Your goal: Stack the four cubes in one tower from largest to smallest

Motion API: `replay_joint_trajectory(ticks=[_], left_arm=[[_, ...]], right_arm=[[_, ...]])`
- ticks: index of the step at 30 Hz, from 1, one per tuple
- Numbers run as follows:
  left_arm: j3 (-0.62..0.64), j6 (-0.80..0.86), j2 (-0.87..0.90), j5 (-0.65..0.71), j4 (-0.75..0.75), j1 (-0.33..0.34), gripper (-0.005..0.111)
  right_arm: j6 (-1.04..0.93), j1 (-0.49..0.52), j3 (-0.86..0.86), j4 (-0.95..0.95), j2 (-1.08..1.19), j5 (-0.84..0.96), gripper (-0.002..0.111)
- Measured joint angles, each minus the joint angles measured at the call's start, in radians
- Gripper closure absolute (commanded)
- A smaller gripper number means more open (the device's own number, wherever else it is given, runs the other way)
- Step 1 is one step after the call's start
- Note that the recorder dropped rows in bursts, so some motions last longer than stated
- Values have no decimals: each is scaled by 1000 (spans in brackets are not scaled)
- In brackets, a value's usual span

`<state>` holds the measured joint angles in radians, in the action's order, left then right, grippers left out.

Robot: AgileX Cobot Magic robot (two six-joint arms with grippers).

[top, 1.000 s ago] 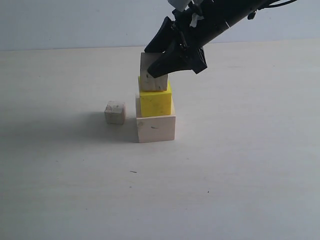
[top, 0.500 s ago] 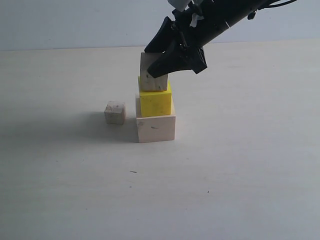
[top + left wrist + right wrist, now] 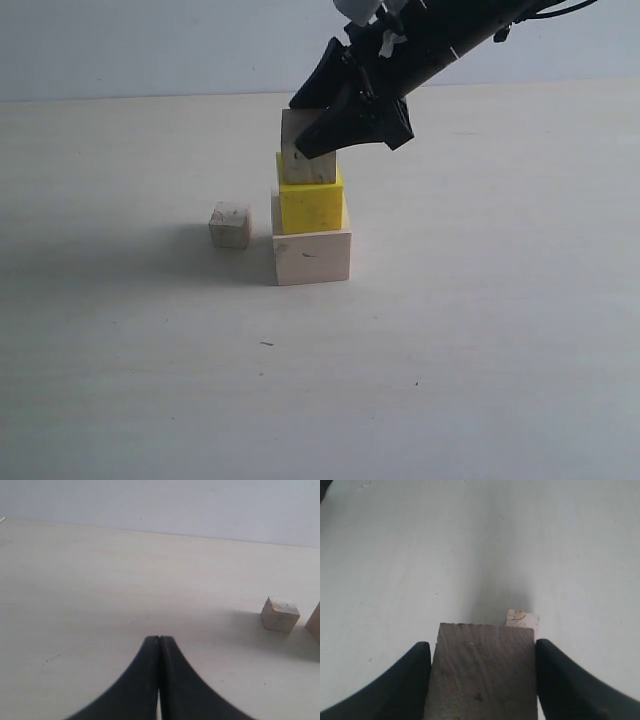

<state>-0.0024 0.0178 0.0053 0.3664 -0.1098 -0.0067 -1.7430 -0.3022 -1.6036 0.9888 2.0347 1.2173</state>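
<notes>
Left tool (image 3: pixel 159 641): jaws pressed together, holding nothing, above the desk (image 3: pixel 75 580). Tower (image 3: pixel 312 240): large pale cube (image 3: pixel 311 260) at base, yellow cube (image 3: pixel 311 206) on it, speckled wooden cube (image 3: pixel 300 168) on top, clamped at its sides by the right tool (image 3: pixel 298 128). Smallest cube (image 3: pixel 229 226): on the desk, just left of the tower, slightly farther back.

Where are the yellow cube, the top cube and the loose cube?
yellow cube (image 3: pixel 312 208): exterior view, front face.
top cube (image 3: pixel 300 170): exterior view, lower front face.
loose cube (image 3: pixel 230 230): exterior view, front face.
</notes>
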Motion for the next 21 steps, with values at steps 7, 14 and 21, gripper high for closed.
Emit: replay_joint_trajectory(ticks=[7, 14, 21], left_arm=[[0, 0, 0, 0, 0, 0, 107], [0, 0, 0, 0, 0, 0, 107], [0, 0, 0, 0, 0, 0, 107]], right_arm=[[0, 0, -2, 4, 2, 2, 56], [0, 0, -2, 4, 2, 2, 56], [0, 0, -2, 22, 5, 2, 45]])
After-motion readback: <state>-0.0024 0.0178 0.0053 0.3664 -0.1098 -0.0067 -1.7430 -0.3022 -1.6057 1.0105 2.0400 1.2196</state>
